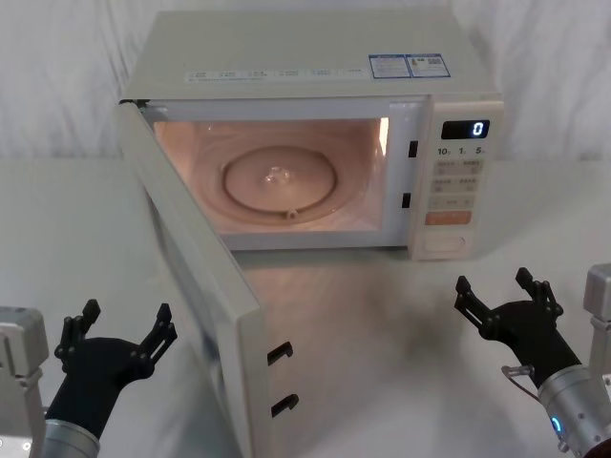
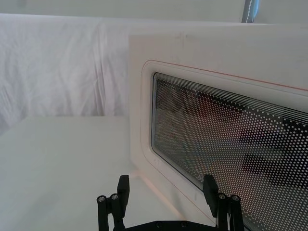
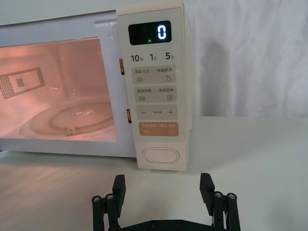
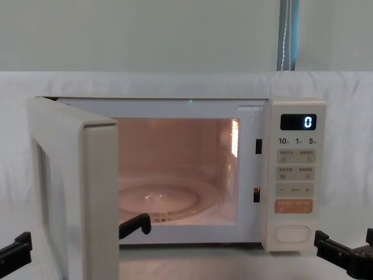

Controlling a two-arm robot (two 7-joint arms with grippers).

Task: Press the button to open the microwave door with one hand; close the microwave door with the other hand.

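The microwave door (image 1: 205, 286) stands swung wide open on its left hinge, its free edge pointing toward the robot, with two dark latch hooks (image 1: 283, 379) on that edge. In the head view the lower corner of the door is cut off by the bottom of the picture, and in the chest view the door hides the left part of the lit cavity (image 4: 178, 175). The door's dotted window (image 2: 231, 144) faces the left side, and what lies behind it is hard to make out.

The button (image 3: 161, 155) sits at the foot of the control panel (image 3: 155, 91), under the orange key (image 3: 159, 128); the small labels on the beige keys are too fine to read. The display (image 1: 465, 129) shows 0. A glass turntable (image 1: 279, 181) lies inside the cavity.

The left gripper (image 1: 116, 332) hangs low to the left of the open door, apart from it, its fingers (image 2: 209, 190) spread apart with nothing between them. The right gripper (image 1: 498, 294) hangs in front of the control panel, well short of the button, its fingers (image 3: 207, 187) also spread and empty; a blue ring light (image 1: 557, 426) glows on its wrist.

The white bench (image 1: 382, 334) lies bare between the door's free edge and the right gripper, and bare again to the left of the door.
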